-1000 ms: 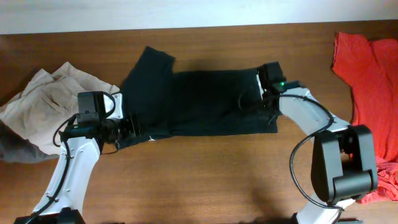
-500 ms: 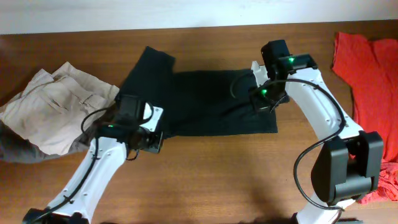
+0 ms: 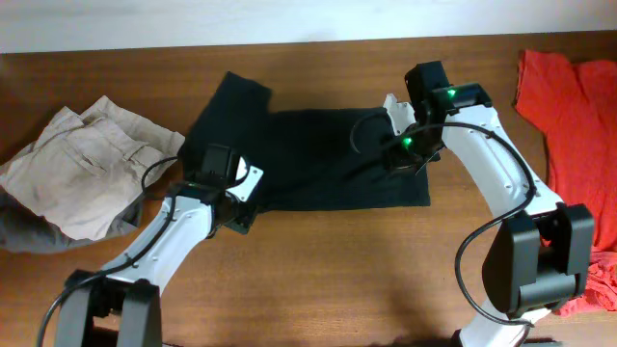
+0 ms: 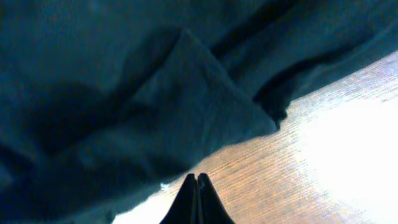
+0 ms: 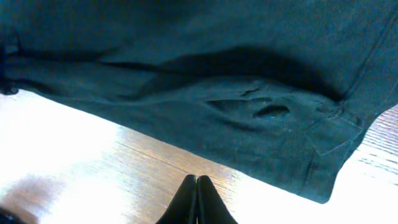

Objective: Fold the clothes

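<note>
Your left arm slanted up from the near edge of the brown wooden tabletop (image 3: 337, 280). Its hand (image 4: 196, 182) was pinched together on nothing, at the near hem of the black short-sleeved cotton T-shirt (image 3: 318, 159). Your right arm arched over the shirt's right end, its hand (image 5: 196, 182) likewise closed and empty. The shirt lay spread across the tabletop's middle, one sleeve pointing far-left.

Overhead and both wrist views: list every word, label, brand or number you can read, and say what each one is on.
No text can be read in any view.
black T-shirt: plain, no print; the white speck at its hem is too small to read.
red garment: no lettering shows.
beige trousers: no lettering shows.
</note>
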`<state>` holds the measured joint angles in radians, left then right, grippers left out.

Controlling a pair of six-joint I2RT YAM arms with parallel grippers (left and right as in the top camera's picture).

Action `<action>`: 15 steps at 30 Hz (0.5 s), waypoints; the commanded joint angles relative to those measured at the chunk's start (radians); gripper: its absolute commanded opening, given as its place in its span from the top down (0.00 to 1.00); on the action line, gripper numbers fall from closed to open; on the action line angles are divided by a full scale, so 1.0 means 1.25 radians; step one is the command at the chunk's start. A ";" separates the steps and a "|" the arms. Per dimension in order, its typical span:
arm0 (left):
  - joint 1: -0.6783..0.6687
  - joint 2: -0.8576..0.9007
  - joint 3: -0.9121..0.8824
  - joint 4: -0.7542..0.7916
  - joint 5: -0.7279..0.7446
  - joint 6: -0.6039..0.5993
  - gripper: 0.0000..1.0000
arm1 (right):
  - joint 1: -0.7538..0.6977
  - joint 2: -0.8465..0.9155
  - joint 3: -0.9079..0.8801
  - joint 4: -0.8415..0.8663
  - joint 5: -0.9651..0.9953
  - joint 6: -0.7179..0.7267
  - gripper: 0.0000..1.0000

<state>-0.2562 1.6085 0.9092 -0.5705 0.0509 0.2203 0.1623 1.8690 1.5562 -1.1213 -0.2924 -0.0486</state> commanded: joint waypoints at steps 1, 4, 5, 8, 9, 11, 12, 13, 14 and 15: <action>-0.002 0.027 0.012 0.036 -0.043 0.032 1.00 | 0.001 -0.014 0.016 0.002 -0.018 0.004 0.96; -0.002 0.052 0.012 0.096 -0.111 0.031 1.00 | 0.001 -0.015 0.016 0.002 -0.018 0.004 0.96; -0.002 0.060 0.012 0.117 -0.134 0.031 1.00 | 0.001 -0.014 0.016 0.002 -0.018 0.004 0.96; 0.000 0.086 0.013 0.188 -0.218 0.028 1.00 | 0.001 -0.014 0.016 0.002 -0.018 0.004 0.96; 0.003 0.092 0.013 0.206 -0.247 0.028 1.00 | 0.001 -0.014 0.016 0.002 -0.018 0.004 0.96; 0.011 0.099 0.013 0.233 -0.312 0.024 1.00 | 0.001 -0.014 0.016 0.000 -0.018 0.004 0.96; 0.018 0.100 0.016 0.237 -0.351 0.012 1.00 | 0.001 -0.014 0.016 -0.001 -0.018 0.004 0.96; 0.035 0.100 0.031 0.229 -0.407 -0.013 1.00 | 0.001 -0.014 0.016 -0.004 -0.018 0.004 0.96; 0.044 0.100 0.045 0.214 -0.421 -0.027 1.00 | 0.001 -0.014 0.016 -0.007 -0.018 0.004 0.96; 0.054 0.100 0.063 0.190 -0.421 -0.042 1.00 | 0.001 -0.014 0.016 -0.010 -0.018 0.004 0.96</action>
<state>-0.2321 1.7264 0.9215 -0.2962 -0.3180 0.2317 0.1623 1.8690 1.5562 -1.1244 -0.2981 -0.0483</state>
